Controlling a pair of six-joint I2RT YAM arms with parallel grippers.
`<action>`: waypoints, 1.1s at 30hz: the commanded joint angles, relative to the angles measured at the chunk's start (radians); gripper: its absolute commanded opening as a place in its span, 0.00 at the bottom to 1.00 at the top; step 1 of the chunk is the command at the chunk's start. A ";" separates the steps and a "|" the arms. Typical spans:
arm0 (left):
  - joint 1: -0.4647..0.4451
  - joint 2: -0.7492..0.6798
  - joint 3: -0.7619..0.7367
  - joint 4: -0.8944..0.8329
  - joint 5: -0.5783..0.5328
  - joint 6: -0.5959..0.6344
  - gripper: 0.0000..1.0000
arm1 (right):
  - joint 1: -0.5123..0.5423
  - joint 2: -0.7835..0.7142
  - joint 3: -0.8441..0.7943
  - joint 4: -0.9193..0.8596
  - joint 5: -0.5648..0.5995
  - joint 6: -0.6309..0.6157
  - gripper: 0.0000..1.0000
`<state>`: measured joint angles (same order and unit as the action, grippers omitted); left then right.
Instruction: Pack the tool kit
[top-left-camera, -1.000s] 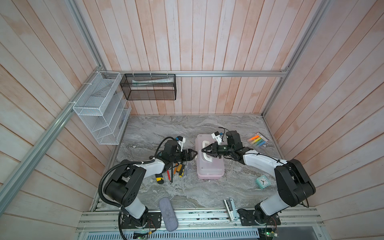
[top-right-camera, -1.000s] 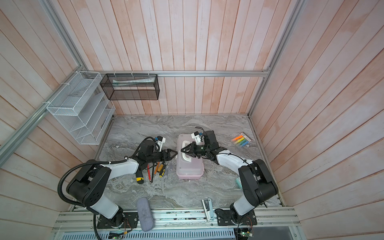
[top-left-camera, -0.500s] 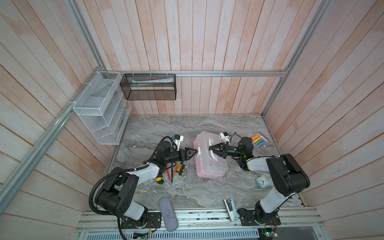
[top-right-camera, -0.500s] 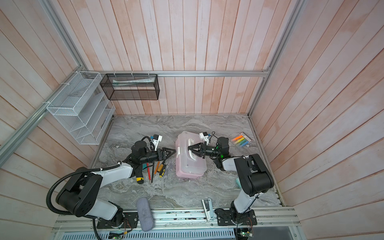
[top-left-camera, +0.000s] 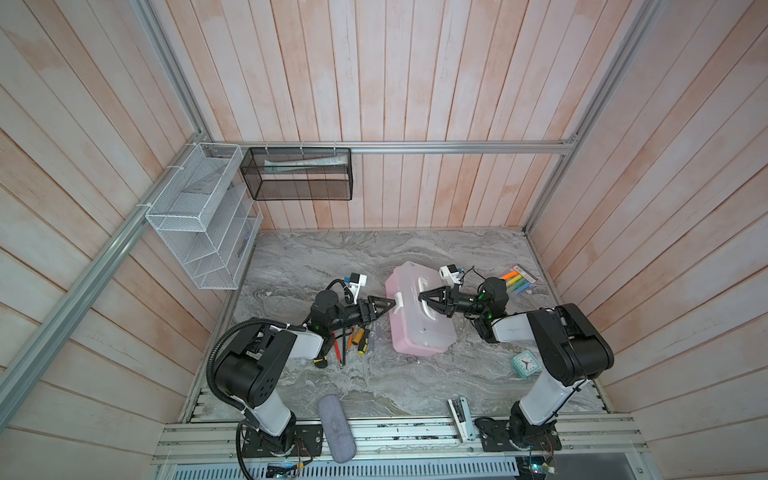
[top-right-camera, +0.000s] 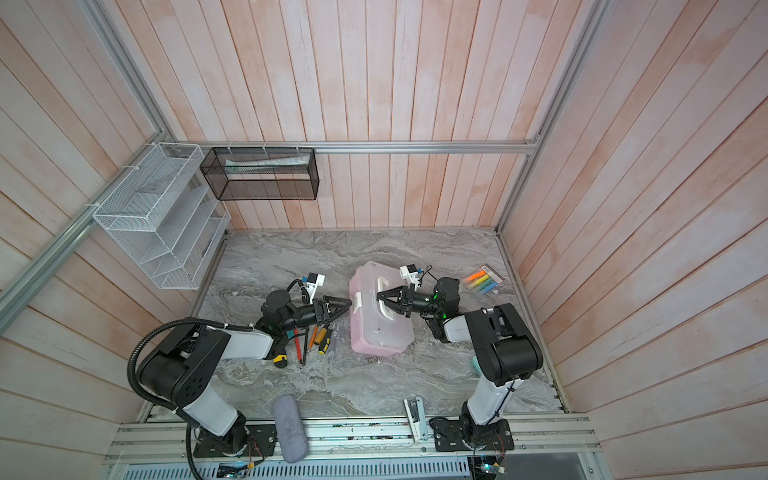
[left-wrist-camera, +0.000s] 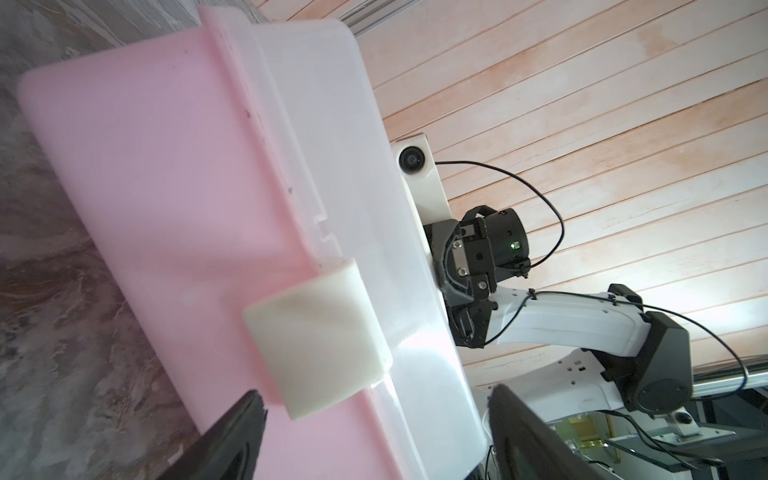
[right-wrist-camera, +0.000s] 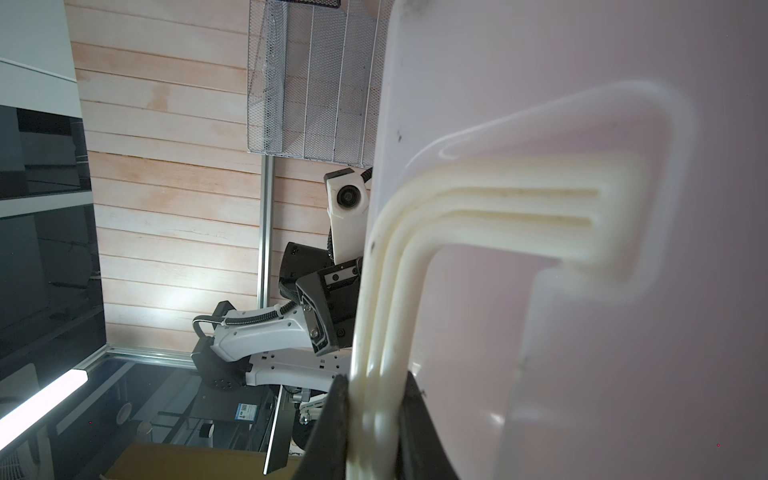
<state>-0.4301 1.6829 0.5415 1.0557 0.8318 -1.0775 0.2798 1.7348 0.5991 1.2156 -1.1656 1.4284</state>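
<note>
One wrist view alone: right end effector (right-wrist-camera: 375, 386) tight on white handle (right-wrist-camera: 519, 212).

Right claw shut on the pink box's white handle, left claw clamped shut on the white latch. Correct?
Not quite. The left claw is open: the left wrist view shows its jaws wide apart near the white latch, not gripping it. The rest holds: the right claw is shut on the white handle of the pink box.
</note>
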 joint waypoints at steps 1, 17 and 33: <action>0.004 0.036 0.025 0.102 0.031 -0.036 0.86 | 0.009 0.009 -0.011 -0.095 -0.008 -0.137 0.00; -0.021 0.119 0.101 0.127 0.075 -0.068 0.86 | 0.018 0.029 -0.001 -0.134 0.000 -0.172 0.00; 0.006 0.130 0.082 0.470 0.122 -0.334 0.86 | 0.019 0.017 0.032 -0.412 0.089 -0.348 0.00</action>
<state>-0.4191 1.8233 0.6075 1.2282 0.8837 -1.2926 0.2855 1.7081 0.6479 1.0183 -1.1687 1.2766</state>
